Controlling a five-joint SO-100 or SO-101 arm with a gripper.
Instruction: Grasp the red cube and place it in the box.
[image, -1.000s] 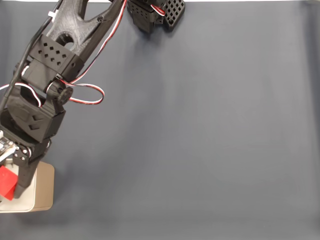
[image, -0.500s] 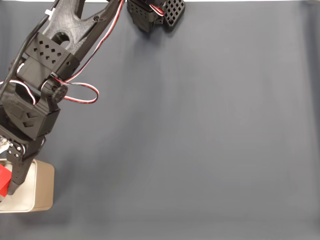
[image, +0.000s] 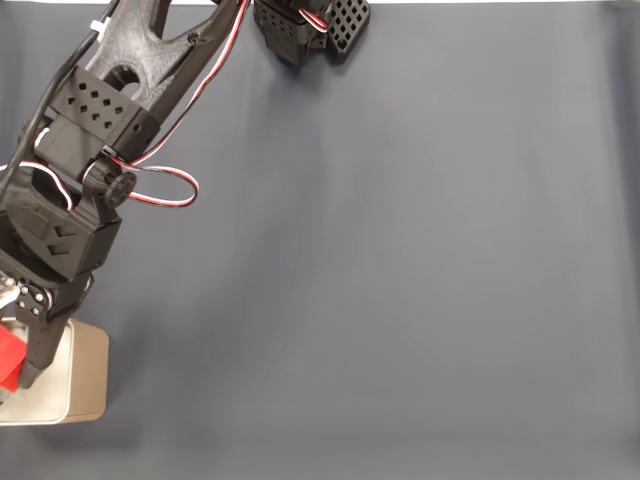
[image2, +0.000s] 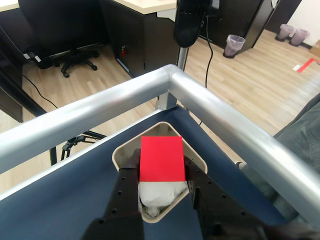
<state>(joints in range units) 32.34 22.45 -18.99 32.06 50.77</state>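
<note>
My tool (image2: 161, 172) pinches the red cube (image2: 161, 158) above the box (image2: 122, 149) (tabletop corner). It has barely shifted in the last half second, so I judge release is next.

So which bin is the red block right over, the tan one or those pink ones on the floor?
The tan box on the table; the red cube, pinched in the gripper, hangs above it. The pink bins stand far off.
</note>
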